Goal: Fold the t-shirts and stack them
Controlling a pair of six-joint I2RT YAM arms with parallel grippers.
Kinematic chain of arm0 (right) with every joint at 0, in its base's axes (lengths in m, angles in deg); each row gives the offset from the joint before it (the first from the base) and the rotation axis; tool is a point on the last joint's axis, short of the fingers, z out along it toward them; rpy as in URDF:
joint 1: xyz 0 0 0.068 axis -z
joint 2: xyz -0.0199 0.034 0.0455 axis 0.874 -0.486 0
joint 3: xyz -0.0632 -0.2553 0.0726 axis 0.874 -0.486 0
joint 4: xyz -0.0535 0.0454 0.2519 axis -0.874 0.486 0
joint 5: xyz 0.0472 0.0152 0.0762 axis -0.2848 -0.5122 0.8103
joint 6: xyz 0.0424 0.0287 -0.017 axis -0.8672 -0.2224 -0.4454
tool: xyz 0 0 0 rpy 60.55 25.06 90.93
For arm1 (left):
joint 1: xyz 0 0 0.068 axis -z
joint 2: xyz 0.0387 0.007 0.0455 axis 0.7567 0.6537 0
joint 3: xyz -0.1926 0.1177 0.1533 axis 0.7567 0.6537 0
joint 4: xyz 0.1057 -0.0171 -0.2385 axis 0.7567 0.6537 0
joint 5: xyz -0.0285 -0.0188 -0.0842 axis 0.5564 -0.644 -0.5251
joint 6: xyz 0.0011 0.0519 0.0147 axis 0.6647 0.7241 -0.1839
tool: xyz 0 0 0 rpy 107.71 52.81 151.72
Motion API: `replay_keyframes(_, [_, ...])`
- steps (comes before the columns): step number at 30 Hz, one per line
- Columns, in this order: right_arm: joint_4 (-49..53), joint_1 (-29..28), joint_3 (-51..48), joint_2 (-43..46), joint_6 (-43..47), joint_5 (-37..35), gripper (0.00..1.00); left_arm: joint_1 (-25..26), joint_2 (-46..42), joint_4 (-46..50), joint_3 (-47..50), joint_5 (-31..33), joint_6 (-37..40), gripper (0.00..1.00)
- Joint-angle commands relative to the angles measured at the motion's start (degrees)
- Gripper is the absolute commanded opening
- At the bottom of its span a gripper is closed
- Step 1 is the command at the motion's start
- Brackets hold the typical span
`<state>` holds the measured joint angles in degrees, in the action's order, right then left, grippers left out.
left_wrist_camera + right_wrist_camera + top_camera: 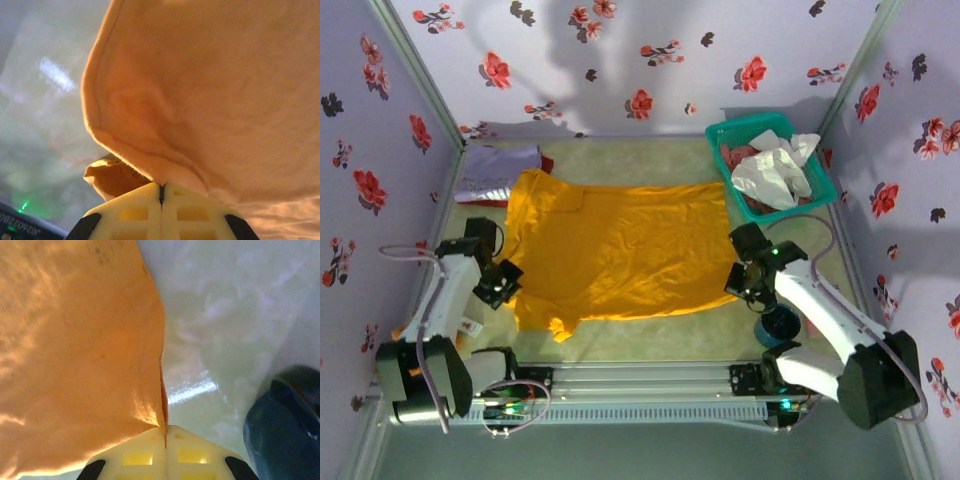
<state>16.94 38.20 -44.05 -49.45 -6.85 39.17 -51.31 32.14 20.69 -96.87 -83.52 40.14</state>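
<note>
The orange-yellow t-shirt (620, 250) lies spread flat on the table (650, 335). The left pincer (161, 192) is closed on this shirt's left edge, with the hem pinched between its fingers. The right pincer (165, 432) is closed on the hem at the right edge. A lavender t-shirt (500, 170) and a red t-shirt (546, 162) lie just beyond the far left corner. A teal basket (720, 135) beyond the far right corner holds a white t-shirt (775, 170). A dark blue cup (780, 322) stands off the near right corner.
</note>
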Motion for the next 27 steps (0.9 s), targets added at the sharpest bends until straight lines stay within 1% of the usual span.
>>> replay_keyframes(1, [-2.3, 1.7, 2.7, -3.5, 4.4, -1.2, 0.00, -0.3, 3.0, -1.9, -5.4, 1.4, 8.0, 0.00])
replay_keyframes(5, [-3.1, 2.5, 6.9, -8.9, 7.3, -3.5, 0.00, -0.5, 10.9, -2.6, -11.0, -2.2, 12.8, 0.00])
replay_keyframes(13, [-5.7, 2.9, 13.1, -17.7, 8.6, -6.8, 0.00, -1.5, 25.5, -0.4, -22.0, -5.9, 17.5, 0.00])
replay_keyframes(17, [-5.9, 3.2, 16.2, -21.1, 9.0, -9.4, 0.00, -1.8, 30.0, 0.3, -27.4, -6.1, 18.7, 0.00])
replay_keyframes(22, [-7.1, 3.4, 17.7, -24.2, 8.5, -11.2, 0.00, -2.2, 35.3, 2.2, -32.9, -6.3, 19.8, 0.00])
replay_keyframes(27, [-8.7, 3.4, 18.6, -25.9, 7.9, -13.7, 0.00, -2.5, 39.0, 2.8, -35.6, -6.2, 20.1, 0.00])
